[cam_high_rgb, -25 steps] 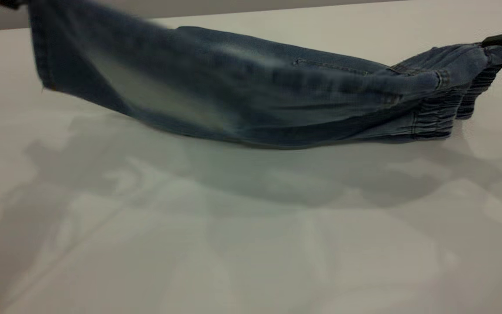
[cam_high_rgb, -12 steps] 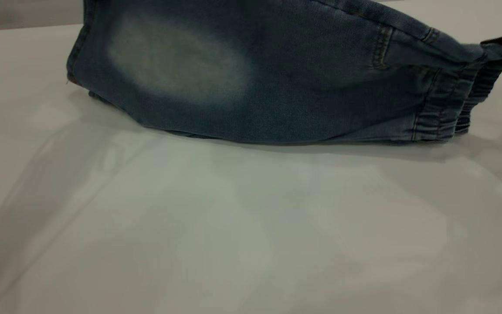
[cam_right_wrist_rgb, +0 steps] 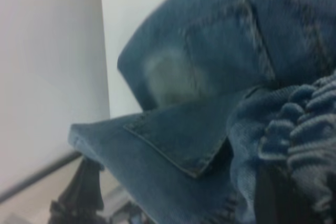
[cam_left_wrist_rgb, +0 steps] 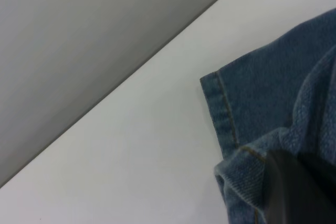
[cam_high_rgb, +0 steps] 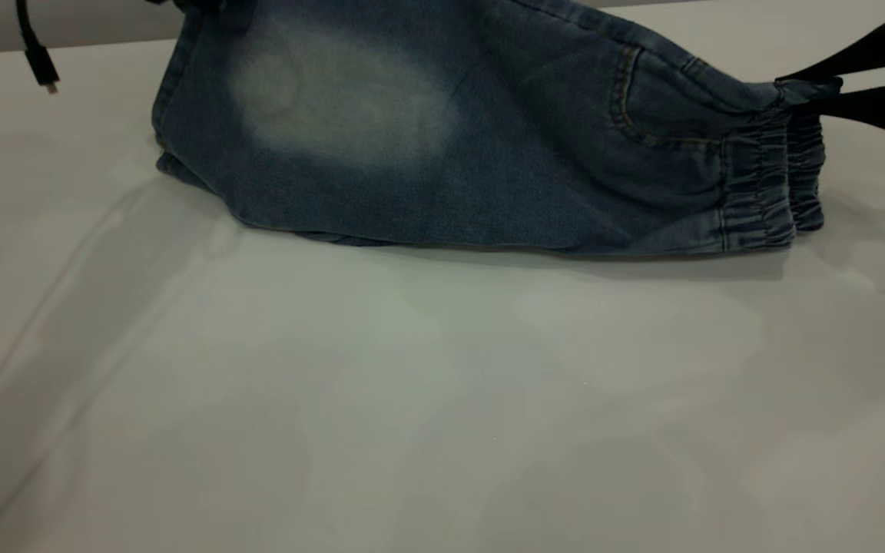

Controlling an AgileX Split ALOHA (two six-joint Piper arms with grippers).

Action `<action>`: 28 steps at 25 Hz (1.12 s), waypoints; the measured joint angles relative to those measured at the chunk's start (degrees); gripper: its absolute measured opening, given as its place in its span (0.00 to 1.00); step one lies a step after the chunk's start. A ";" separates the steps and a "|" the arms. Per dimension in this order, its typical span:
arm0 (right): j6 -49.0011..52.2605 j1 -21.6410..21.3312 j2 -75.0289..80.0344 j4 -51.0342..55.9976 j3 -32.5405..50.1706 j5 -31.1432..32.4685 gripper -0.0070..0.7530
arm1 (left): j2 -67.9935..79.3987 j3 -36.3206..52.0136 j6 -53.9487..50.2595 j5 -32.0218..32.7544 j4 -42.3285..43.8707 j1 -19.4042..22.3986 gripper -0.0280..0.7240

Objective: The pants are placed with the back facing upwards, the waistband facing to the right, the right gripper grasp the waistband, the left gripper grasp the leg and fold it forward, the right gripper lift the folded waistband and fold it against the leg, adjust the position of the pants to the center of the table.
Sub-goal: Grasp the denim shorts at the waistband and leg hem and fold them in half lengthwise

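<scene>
Holding the pants' upper edge off the worktop [cam_high_rgb: 412, 399], our right tool [cam_high_rgb: 811, 96] pinches the waistband [cam_high_rgb: 769, 184], left tool [cam_left_wrist_rgb: 294, 192] clamps the leg hem; soft denim sags between us.

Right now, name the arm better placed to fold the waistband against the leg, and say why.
Right. The right gripper is already shut on the waistband at the right end of the pants. The left gripper holds the leg hem at the far end.
</scene>
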 joint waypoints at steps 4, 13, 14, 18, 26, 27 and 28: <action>0.51 0.00 0.00 -0.20 -0.05 -1.95 0.07 | 1.97 -0.06 1.79 -0.99 -0.07 0.00 0.09; -1.98 0.00 0.00 -0.15 -0.05 0.57 0.09 | 2.55 -0.06 1.34 -3.43 -0.23 0.00 0.12; -1.98 0.00 0.00 -0.22 -0.05 1.22 0.10 | 2.55 -0.06 1.34 -4.18 -0.30 0.00 0.14; -3.18 -0.05 -0.12 -0.06 -0.40 3.46 0.17 | 2.55 -0.06 1.34 -4.98 -0.30 0.00 0.30; -8.15 -0.05 -0.12 -0.09 -0.40 0.40 0.44 | 2.48 -0.06 1.34 -2.21 -0.30 0.00 0.63; -9.31 -0.05 -0.12 -0.09 -0.40 0.40 0.48 | 2.42 -0.06 1.34 -1.42 -0.30 0.00 0.64; -10.35 -0.05 -0.12 -0.14 -0.40 0.40 0.53 | 2.37 -0.06 1.34 -0.99 -0.30 0.00 0.65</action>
